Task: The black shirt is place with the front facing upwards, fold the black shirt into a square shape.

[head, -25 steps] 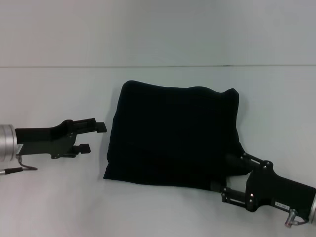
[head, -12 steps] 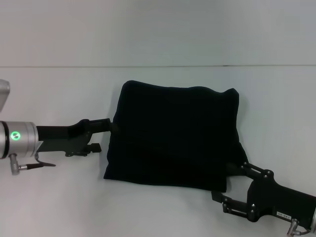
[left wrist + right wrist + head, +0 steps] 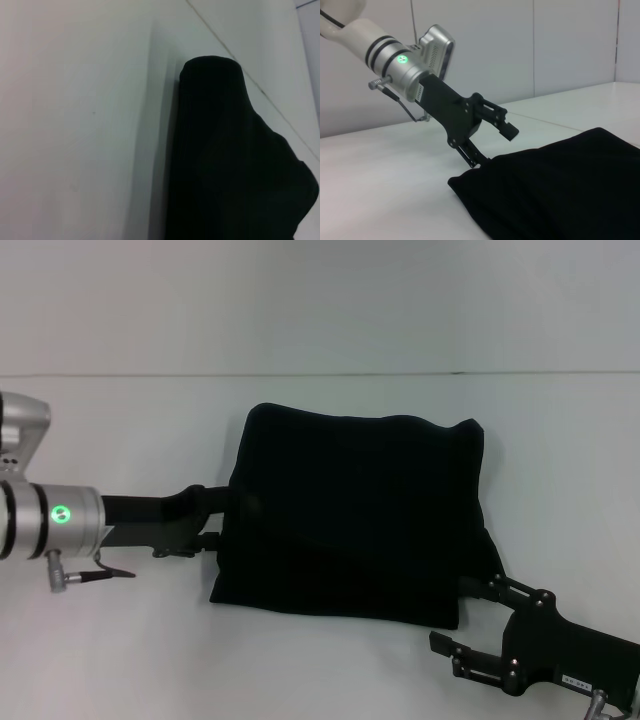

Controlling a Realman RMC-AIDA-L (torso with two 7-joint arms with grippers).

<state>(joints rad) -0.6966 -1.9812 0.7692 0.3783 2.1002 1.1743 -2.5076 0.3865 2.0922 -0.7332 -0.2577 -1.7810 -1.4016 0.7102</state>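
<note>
Folded black shirt (image 3: 355,515) on table (image 3: 120,640); left claw (image 3: 218,522) at its edge.

Left arm stretched level toward the middle, left hand (image 3: 222,520) with fingers spread, right arm low at the near right, right hand (image 3: 452,615) fingers apart

Black shirt (image 3: 355,515): folded into a rough square; lettering and neck label are concealed within the folds. In the left wrist view, its lower part (image 3: 235,165) is cut off by the frame edge.

Left gripper (image 3: 492,142): the lower finger is visible up to the shirt's edge; in the head view its upper tip is lost against the dark cloth.

Right gripper (image 3: 462,618): upper fingertip is merged with the shirt's corner; contact cannot be determined.
</note>
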